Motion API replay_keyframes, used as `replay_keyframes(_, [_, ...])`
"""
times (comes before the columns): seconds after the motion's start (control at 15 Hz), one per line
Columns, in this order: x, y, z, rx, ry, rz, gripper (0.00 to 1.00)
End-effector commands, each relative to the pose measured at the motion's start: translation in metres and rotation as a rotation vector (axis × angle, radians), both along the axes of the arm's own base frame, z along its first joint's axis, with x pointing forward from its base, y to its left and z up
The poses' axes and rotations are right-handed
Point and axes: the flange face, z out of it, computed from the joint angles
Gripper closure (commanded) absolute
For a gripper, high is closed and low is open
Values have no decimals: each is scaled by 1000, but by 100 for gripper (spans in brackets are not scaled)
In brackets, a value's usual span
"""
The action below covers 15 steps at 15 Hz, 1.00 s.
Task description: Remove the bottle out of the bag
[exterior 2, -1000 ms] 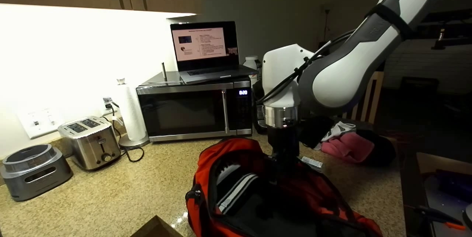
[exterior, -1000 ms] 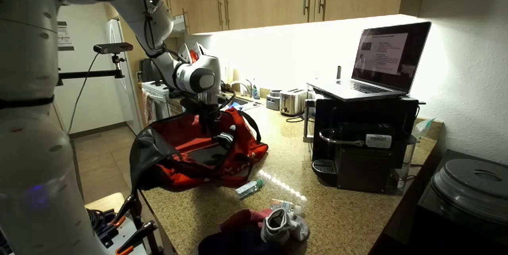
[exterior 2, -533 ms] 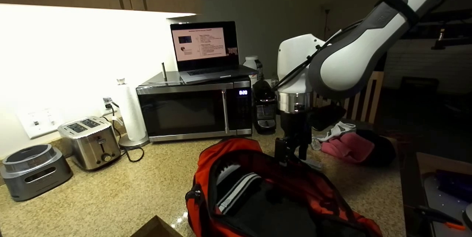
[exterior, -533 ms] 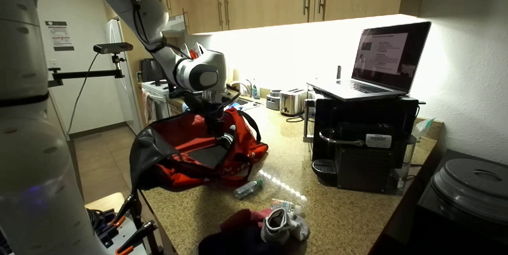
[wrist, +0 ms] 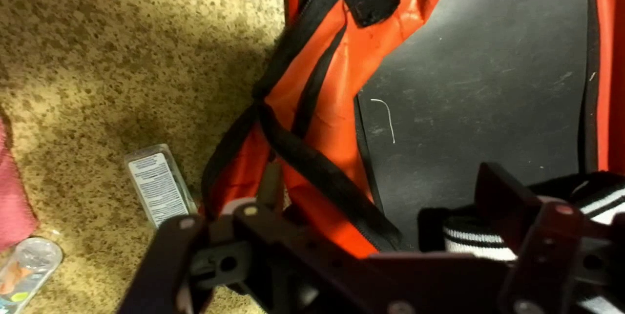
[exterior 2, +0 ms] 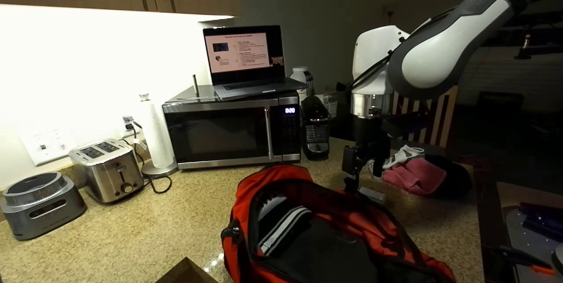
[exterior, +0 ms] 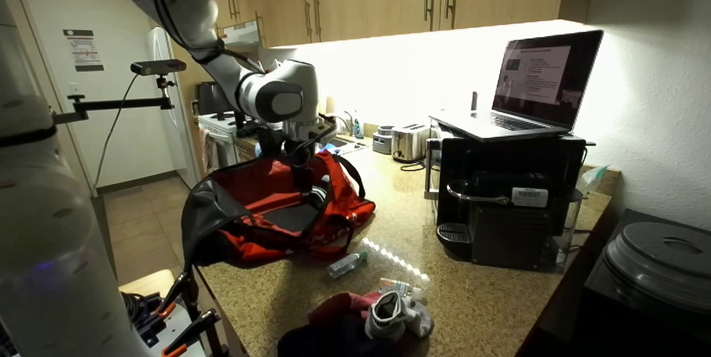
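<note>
The bag (exterior: 339,196), red with black trim, sits gaping on the counter; in the wrist view its dark floor (wrist: 468,84) shows, with black-and-white striped fabric (wrist: 481,240) inside. Outside the bag, beside its wall, lies a clear bottle (exterior: 345,265) with a green cap; the wrist view shows its white label (wrist: 157,184). Another clear bottle (exterior: 395,286) rests by the cloth heap. Which one the task means, I cannot tell. My gripper (exterior 2: 364,179) hangs at the bag's rim on the bottle side. Its fingers (wrist: 503,201) are wide apart, holding nothing.
Pink cloth (exterior 2: 415,175), a grey-white sock (exterior: 386,315) and dark fabric heap up at the counter's end. A microwave (exterior 2: 228,135) carries a laptop (exterior: 533,85); a black coffee machine (exterior: 502,224) stands beside it. A cardboard box corner (exterior 2: 187,272) shows near the bag.
My gripper has risen from inside the bag and shifted toward the side where the bottles and cloth heap lie. The bag stays put, and the bottles lie about where they were.
</note>
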Motion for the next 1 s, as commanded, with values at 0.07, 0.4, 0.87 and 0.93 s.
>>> replay_keyframes(0.07, [-17, -34, 10, 14, -4, -92, 0])
replay_keyframes(0.4, [-9, -55, 4, -2, 4, -125, 0])
replay_keyframes(0.87, [-7, -64, 1, -20, 2, -166, 0])
replay_keyframes(0.93, [-6, -72, 1, -22, 3, -197, 0])
